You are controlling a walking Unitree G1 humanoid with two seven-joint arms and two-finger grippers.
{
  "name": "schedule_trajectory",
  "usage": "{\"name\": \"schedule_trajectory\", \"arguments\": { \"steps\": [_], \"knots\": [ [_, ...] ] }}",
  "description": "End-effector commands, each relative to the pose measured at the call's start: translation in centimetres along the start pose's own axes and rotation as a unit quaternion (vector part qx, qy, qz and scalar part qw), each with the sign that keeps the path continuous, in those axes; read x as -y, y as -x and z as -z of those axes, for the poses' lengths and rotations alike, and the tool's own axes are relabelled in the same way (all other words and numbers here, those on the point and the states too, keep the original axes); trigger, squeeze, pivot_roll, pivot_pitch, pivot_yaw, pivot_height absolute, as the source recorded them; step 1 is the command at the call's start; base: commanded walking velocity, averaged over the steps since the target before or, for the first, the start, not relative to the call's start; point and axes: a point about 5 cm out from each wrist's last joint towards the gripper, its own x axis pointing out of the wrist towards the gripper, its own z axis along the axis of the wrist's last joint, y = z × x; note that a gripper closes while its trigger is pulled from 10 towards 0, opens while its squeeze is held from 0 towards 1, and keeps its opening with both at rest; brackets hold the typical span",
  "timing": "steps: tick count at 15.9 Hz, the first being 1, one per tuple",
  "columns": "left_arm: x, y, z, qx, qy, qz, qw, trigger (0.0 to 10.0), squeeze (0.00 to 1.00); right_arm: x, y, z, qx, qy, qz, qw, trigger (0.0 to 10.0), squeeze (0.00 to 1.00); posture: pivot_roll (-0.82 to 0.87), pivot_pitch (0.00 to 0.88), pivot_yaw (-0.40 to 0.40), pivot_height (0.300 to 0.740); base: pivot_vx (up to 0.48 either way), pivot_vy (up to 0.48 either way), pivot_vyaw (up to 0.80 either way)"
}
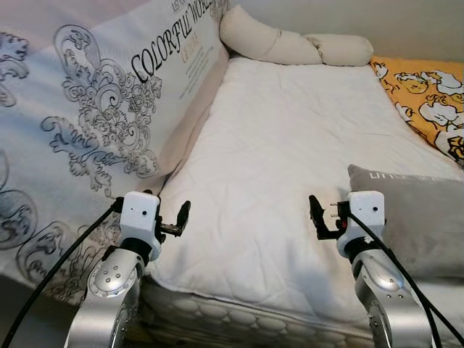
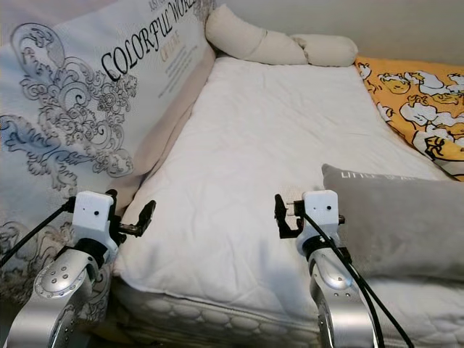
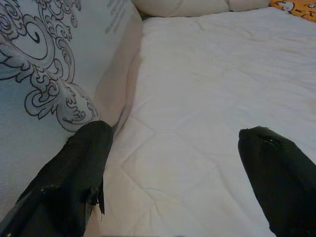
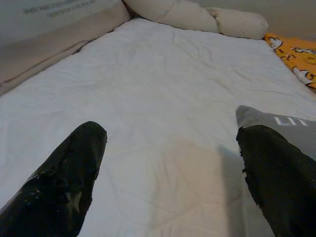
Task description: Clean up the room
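A white quilted bed [image 1: 290,138] lies before me. A grey pillow [image 1: 417,217] rests on its near right part, and an orange cartoon-print blanket [image 1: 428,94] lies at the far right. My left gripper [image 1: 180,216] hovers open over the bed's near left corner, beside the printed panel [image 1: 94,109]. In the left wrist view, nothing lies between the left gripper's fingers [image 3: 84,163]. My right gripper [image 1: 317,215] is open over the near middle of the bed, just left of the grey pillow [image 4: 291,121], holding nothing.
A tall white panel printed with grey scrollwork and "COLORFUL WORLD" leans along the bed's left side. A long beige bolster [image 1: 290,43] curls across the head of the bed against the wall. The mattress's front edge [image 1: 239,304] is right below my arms.
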Motion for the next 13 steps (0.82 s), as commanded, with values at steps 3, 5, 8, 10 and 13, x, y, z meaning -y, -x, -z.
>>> {"name": "schedule_trajectory", "arguments": {
  "steps": [3, 5, 8, 10, 13],
  "knots": [
    [0.16, -0.32, -0.36, 0.004, -0.008, 0.002, 1.0, 10.0, 0.0, 0.01, 0.05, -0.07, -0.004, 0.005, 0.001, 1.0, 10.0, 0.0, -0.02, 0.0, -0.009, 0.74, 0.0, -0.181, 0.0],
    [0.18, -0.38, -0.39, 0.005, -0.009, 0.002, 1.0, 10.0, 0.0, 0.05, 0.02, -0.04, -0.004, 0.004, 0.002, 1.0, 10.0, 0.0, -0.02, 0.0, -0.012, 0.74, 0.0, -0.287, 0.0],
    [0.19, -0.45, -0.42, 0.006, -0.01, 0.002, 1.0, 10.0, 0.0, 0.14, 0.02, 0.03, -0.005, 0.002, 0.007, 1.0, 10.0, 0.0, -0.02, 0.0, -0.011, 0.74, 0.0, -0.362, 0.0],
    [0.24, -0.54, -0.43, 0.006, -0.011, 0.003, 1.0, 10.0, 0.0, 0.13, 0.03, 0.03, -0.005, 0.002, 0.008, 1.0, 10.0, 0.0, -0.02, 0.0, -0.01, 0.74, 0.0, -0.375, 0.0],
    [0.36, -0.57, -0.41, 0.005, -0.01, 0.005, 1.0, 10.0, 0.0, 0.23, 0.06, 0.07, -0.006, 0.002, 0.009, 1.0, 10.0, 0.0, -0.02, 0.0, -0.011, 0.74, 0.0, -0.377, 0.0]
  ]
}}
